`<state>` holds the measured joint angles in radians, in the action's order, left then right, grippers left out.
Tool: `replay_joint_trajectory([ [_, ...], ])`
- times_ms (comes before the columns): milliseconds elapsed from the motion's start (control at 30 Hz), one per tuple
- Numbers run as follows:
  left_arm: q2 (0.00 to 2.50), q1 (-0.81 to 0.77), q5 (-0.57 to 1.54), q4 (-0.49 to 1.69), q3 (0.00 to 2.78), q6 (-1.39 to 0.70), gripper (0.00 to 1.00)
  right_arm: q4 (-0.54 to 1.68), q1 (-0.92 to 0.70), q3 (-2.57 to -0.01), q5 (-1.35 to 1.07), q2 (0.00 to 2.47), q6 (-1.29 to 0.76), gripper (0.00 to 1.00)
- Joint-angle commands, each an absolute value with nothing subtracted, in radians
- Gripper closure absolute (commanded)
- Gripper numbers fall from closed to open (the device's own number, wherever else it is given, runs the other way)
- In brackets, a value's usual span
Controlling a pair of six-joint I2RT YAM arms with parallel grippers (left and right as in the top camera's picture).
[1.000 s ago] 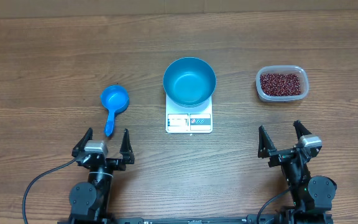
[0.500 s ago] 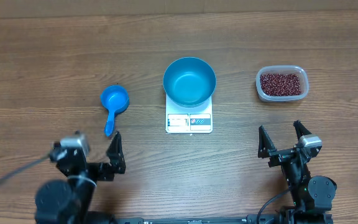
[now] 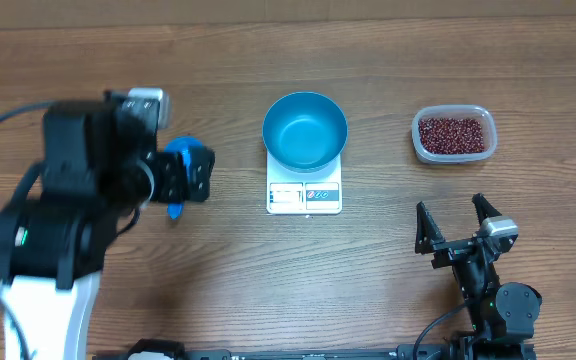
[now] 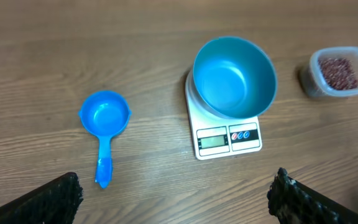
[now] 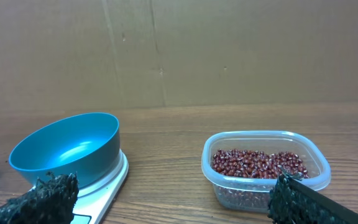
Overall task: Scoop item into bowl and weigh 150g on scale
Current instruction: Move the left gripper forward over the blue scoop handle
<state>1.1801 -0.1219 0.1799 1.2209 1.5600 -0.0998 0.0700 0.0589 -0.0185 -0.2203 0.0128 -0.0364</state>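
From my station, the overhead camera looked straight down on the brown wooden worktop [image 3: 368, 290] from well above and took in the whole layout. The left wrist camera hung high and tilted steeply downward, with the left fingers [image 4: 51, 202] in its bottom corners. It shared with the overhead view the round deep blue bowl [image 4: 234, 78], the flat white digital scale [image 4: 227, 137], the small blue handled scoop [image 4: 105, 118] and the clear plastic tub [image 4: 340, 71]. The right wrist camera sat low, close to the worktop, facing level toward a brown cardboard wall [image 5: 229, 50], with the right fingers [image 5: 48, 202] along its bottom edge. It caught bowl, scale and tub from the side.
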Motion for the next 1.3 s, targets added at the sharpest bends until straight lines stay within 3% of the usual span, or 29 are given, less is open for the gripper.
replay_joint_trajectory([
  [0, 1.290, -0.117, 0.165, 1.235, 1.590, -0.062, 0.00, 0.065, 0.063, -0.008, -0.210, 0.003, -0.033, 0.00],
  [467, 1.614, -0.117, 0.092, 1.359, 1.586, -0.036, 0.00, 0.065, 0.063, -0.008, -0.210, 0.003, -0.033, 0.00],
  [633, 1.636, -0.116, -0.014, 1.313, 1.557, -0.117, 0.00, 0.065, 0.063, -0.008, -0.210, 0.003, -0.033, 0.00],
  [1267, 1.695, -0.116, -0.018, 1.217, 1.486, -0.116, 0.00, 0.065, 0.063, -0.008, -0.210, 0.003, -0.033, 0.00],
])
